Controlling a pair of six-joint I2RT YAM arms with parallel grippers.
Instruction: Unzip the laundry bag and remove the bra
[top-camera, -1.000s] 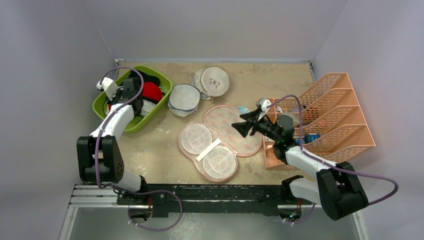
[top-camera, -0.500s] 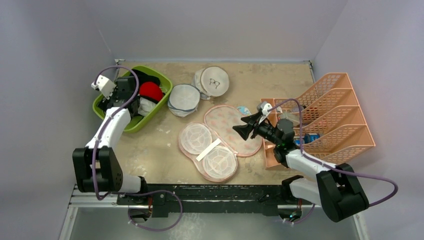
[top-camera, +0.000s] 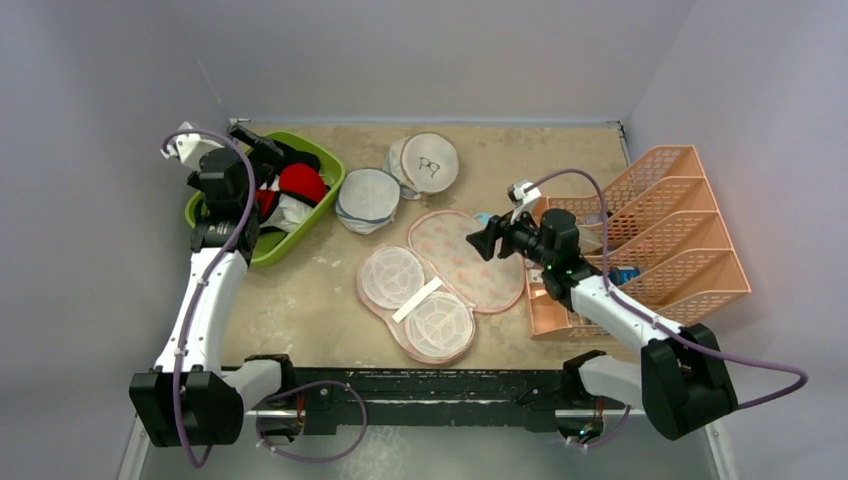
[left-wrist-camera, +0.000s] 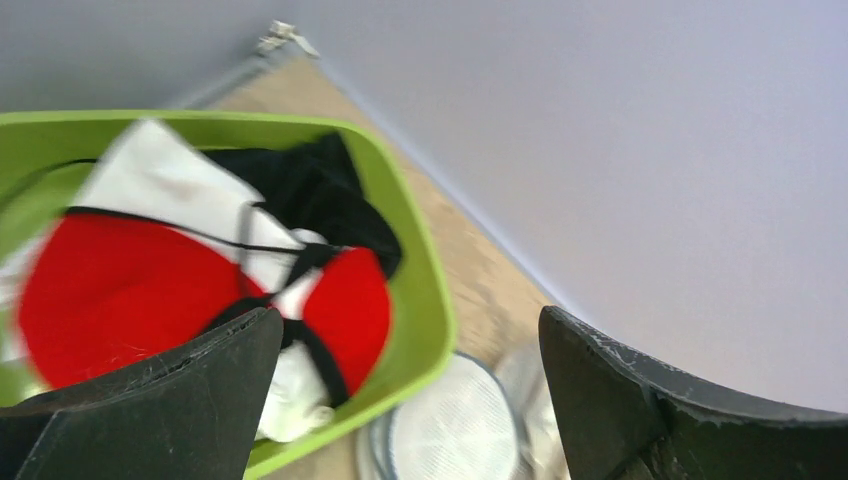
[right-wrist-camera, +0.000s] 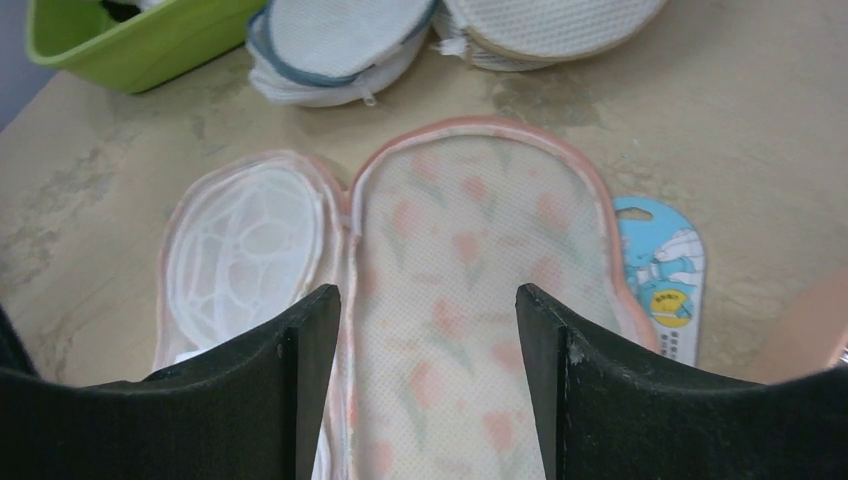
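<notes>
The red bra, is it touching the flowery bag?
Apart. The top external view shows the bra lying in the green bin and the laundry bag spread open further right, with bare table between them.

Table top: tan board, mottled with pale stains and darker blotches across the centre of frame. Enclosure: 3 plain lilac-grey panels, namely back wall across the top, left wall and right wall. Metal bracket at the board's upper left corner, second bracket at its upper right. Dark rail runs along the board's edge at the bottom of frame. Light even and diffuse, shadows soft.
</notes>
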